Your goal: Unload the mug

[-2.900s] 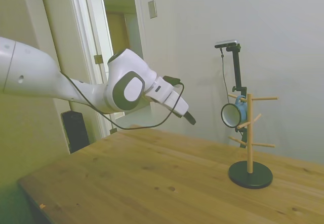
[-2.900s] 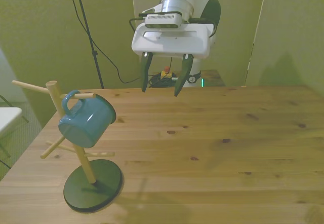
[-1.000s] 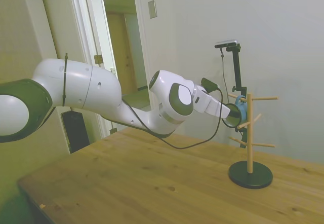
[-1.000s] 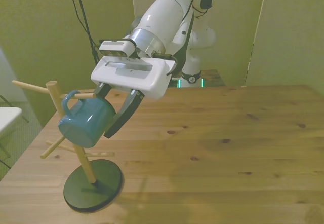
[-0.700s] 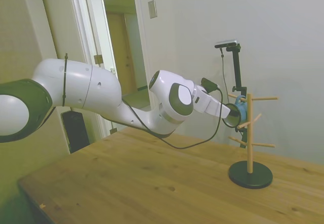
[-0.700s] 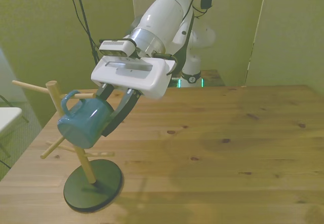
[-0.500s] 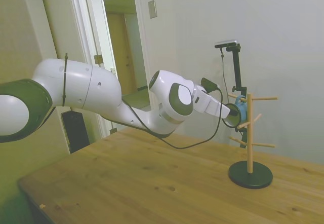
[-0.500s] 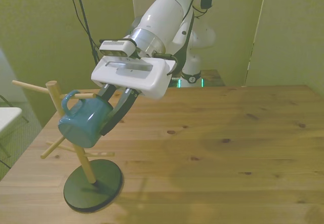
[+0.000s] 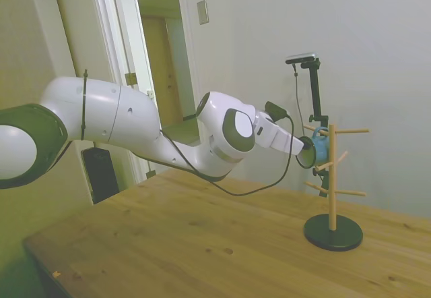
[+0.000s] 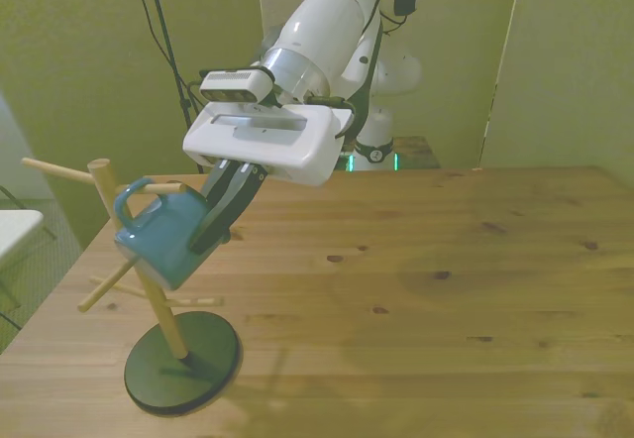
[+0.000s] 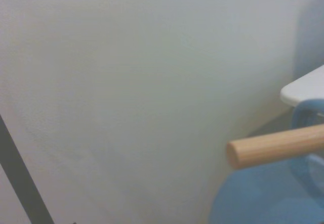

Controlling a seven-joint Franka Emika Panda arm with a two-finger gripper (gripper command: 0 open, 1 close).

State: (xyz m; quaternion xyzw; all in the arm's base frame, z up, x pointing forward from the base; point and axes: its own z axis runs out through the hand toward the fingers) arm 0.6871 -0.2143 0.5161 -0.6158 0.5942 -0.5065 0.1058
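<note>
- The mug [image 10: 163, 237] hangs by its handle [image 10: 131, 197] on an upper peg [image 10: 158, 188] of the wooden mug tree [image 10: 111, 222], which stands on a dark round base [image 10: 183, 362] near the front view's left edge of the desk [image 10: 416, 289].
- The mug is tilted. Its long axis goes from the bottom at about 8 o'clock to the mouth at about 2 o'clock in the front view, so the mouth looks up toward the arm.
- The end effector [image 10: 220, 212] is at the mouth side of the mug, at about 2 o'clock from the mug's middle. Its fingers [image 10: 230, 192] are drawn together on the mug's rim wall; it seems one finger is inside and one outside, but the contact itself is partly hidden.
- In the side view the end effector [image 9: 306, 151] meets the mug [image 9: 319, 145] from 9 o'clock, and the peg points to 9 o'clock as well, a little upward.
- In the wrist view the peg [image 11: 276, 145] crosses over the blurred blue mug [image 11: 263, 196]; its free end is bare.
- My judgement: the coming move depends on the peg's direction. The handle must slide along the peg toward its free end, so a pull back along the arm with a small lift is needed.
- A pull straight down could catch the handle and tip the mug tree.
</note>
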